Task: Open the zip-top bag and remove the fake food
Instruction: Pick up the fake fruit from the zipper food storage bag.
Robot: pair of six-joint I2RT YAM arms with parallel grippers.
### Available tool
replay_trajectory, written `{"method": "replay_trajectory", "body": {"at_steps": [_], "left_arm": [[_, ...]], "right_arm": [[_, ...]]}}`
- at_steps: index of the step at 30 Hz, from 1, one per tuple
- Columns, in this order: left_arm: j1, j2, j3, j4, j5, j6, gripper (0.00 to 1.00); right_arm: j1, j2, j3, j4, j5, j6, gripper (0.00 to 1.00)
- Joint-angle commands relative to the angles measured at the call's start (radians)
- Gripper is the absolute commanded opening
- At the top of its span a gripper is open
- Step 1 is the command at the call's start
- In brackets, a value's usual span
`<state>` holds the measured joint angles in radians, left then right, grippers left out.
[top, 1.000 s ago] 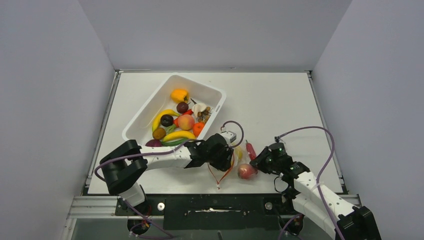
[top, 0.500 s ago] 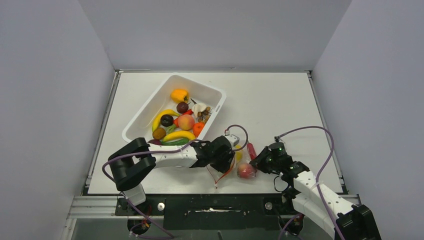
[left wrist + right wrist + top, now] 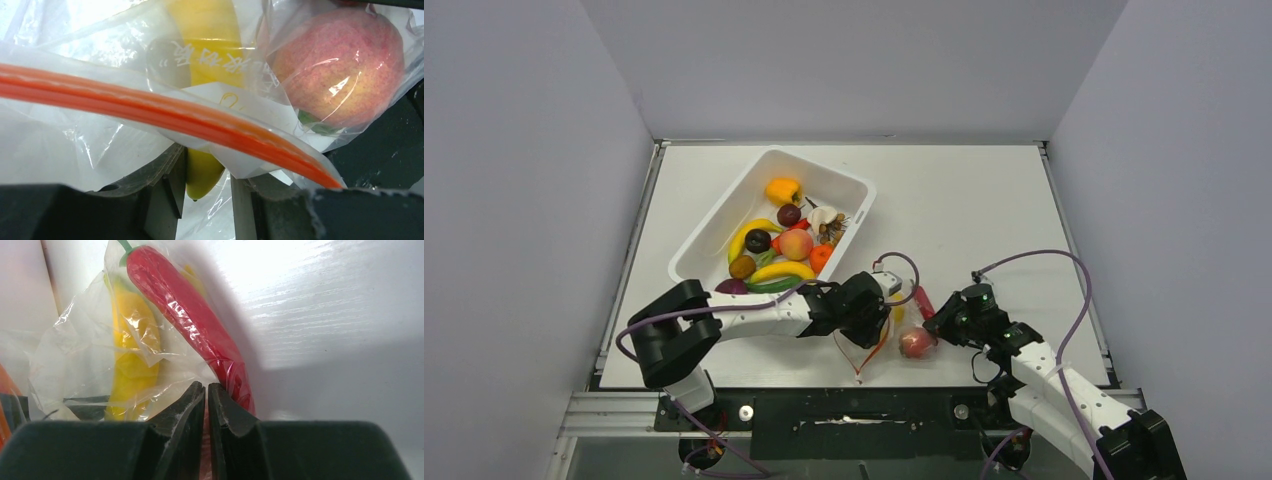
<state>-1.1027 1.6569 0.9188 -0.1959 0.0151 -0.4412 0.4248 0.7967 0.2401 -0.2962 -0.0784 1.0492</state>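
Note:
The zip-top bag (image 3: 902,322) lies near the table's front edge between my two grippers. Its orange zip strip (image 3: 150,107) curves across the left wrist view. Fake food shows through the film: a peach (image 3: 345,65), a yellow banana (image 3: 130,355) and a red chili (image 3: 190,320). My left gripper (image 3: 207,165) is at the bag's mouth with its jaws on either side of the banana's tip (image 3: 200,177). Its left finger touches the tip, and film hides the rest of the contact. My right gripper (image 3: 206,387) is shut on the bag's film beside the chili.
A white tub (image 3: 824,167) holding several more toy fruits stands behind and to the left of the bag, close to the left arm. The table's front edge runs just below the bag.
My left gripper has barely moved, but its jaws have narrowed. The right gripper and its hold on the bag have not moved.

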Motion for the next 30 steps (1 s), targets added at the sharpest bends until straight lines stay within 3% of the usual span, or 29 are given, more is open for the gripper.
{"method": "replay_trajectory", "body": {"at_steps": [1,8,20,30], "left_arm": [[0.015,-0.06,0.005,-0.107,0.004,0.061,0.23],[0.015,-0.083,0.009,-0.228,-0.012,0.107,0.23],[0.018,-0.149,-0.022,-0.21,0.086,0.133,0.27],[0.021,-0.139,0.023,-0.345,0.079,0.151,0.29]], "right_arm": [[-0.009,0.012,0.023,-0.064,0.088,-0.073,0.13],[-0.008,0.027,0.031,-0.071,0.107,-0.096,0.13],[-0.01,0.038,0.042,-0.07,0.117,-0.1,0.13],[-0.01,0.072,0.051,-0.076,0.118,-0.109,0.13]]}}
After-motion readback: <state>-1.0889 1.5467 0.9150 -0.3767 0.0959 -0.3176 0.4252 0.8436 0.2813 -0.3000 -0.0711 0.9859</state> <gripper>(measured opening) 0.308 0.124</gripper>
